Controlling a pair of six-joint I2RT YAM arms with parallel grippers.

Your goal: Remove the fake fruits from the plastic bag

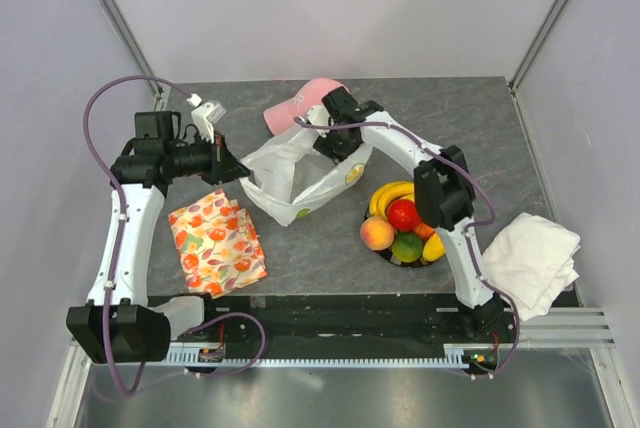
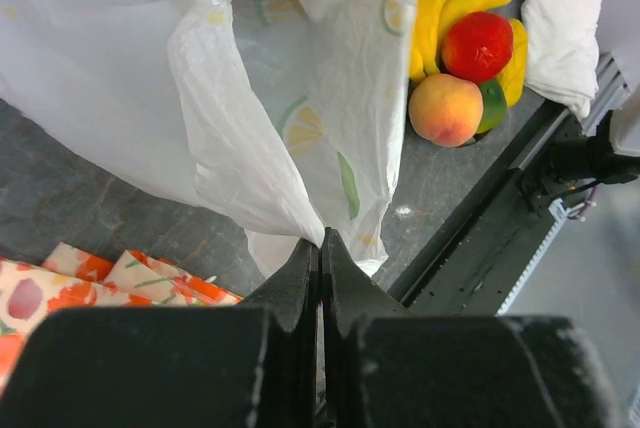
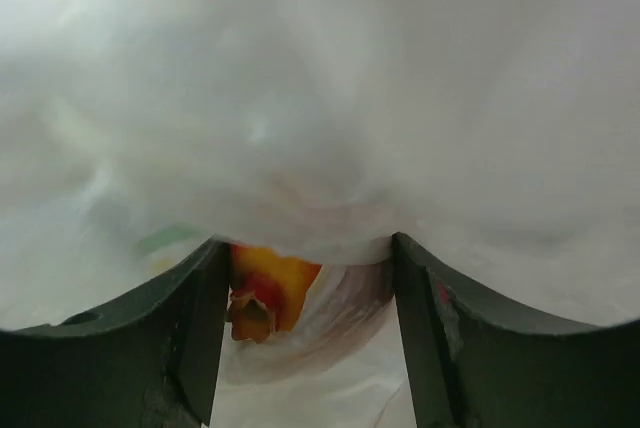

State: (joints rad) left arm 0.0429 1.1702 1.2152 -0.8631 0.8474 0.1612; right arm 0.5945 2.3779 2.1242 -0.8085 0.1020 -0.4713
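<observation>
I have the left gripper (image 2: 321,244) clamped on an edge of the plastic bag (image 2: 250,108), mid-worktop; the right gripper (image 3: 305,253) sits inside it, jaws apart, a yellow-red fruit (image 3: 265,293) showing between them.

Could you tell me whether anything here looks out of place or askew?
Nothing looks spilled or damaged. One yellow-red fruit lies inside the plastic bag, between the fingers of the open right gripper, apart from the other fruits piled on the right. The white cloth seems to overhang the near edge of the table.
</observation>
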